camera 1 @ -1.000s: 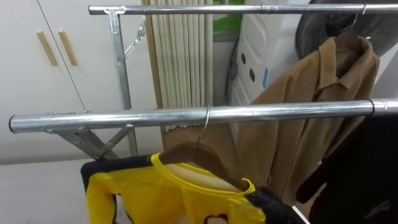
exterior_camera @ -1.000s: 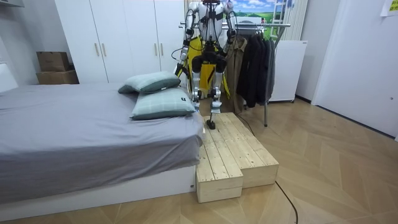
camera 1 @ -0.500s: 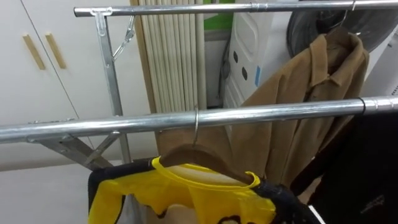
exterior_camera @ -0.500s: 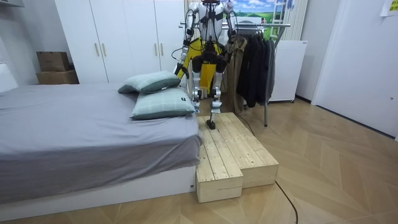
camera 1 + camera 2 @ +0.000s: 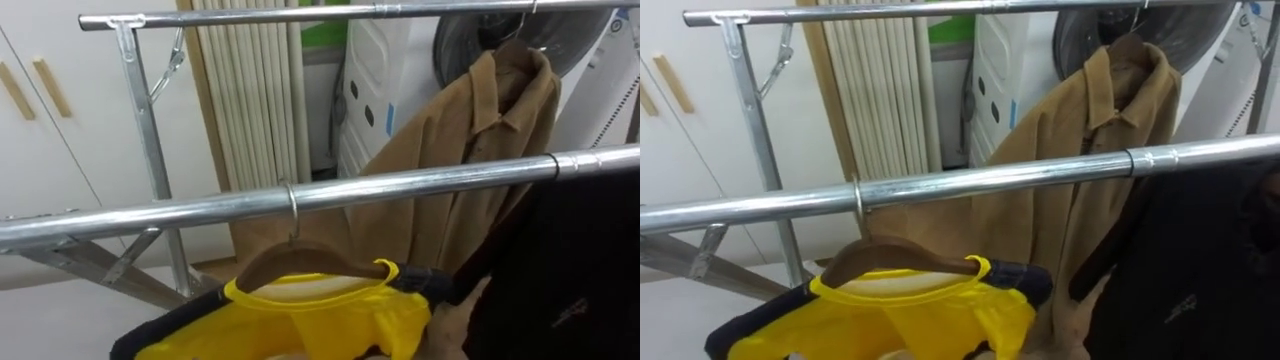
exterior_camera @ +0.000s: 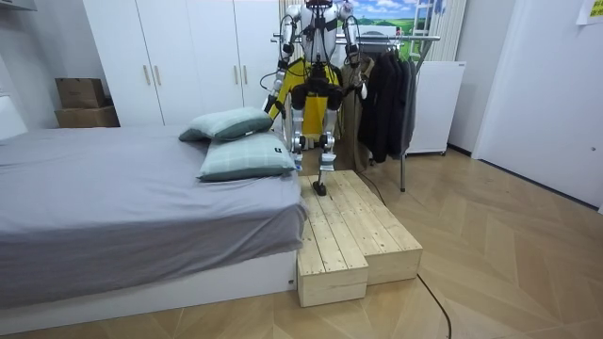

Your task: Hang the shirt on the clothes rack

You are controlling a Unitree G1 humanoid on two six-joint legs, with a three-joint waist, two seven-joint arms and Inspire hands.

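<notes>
A yellow and black garment [image 5: 330, 315] sits on a wooden hanger [image 5: 300, 262]. The hanger's metal hook [image 5: 292, 205] is over the near steel rail [image 5: 150, 210], and the hanger lies roughly level. The right eye view has the same hanger [image 5: 890, 255] and garment [image 5: 920, 310]. In the room view I stand facing the rack with the garment [image 6: 311, 80] in front of me. There my left hand [image 6: 272, 104] is at the garment's left side and my right hand [image 6: 359, 90] at its right, both too small to read.
A brown coat [image 5: 470, 130] hangs from the far rail [image 5: 300, 13]. Black clothes [image 5: 560, 270] hang on the near rail to the right. The rack's upright post [image 5: 145, 130] stands at the left. In the room view a wooden platform [image 6: 358, 231] and a bed [image 6: 122, 207] lie behind me.
The whole picture has shifted left, so the camera moved. The hanger, tilted down to the right before, now hangs more level on the rail, with its hook still over it.
</notes>
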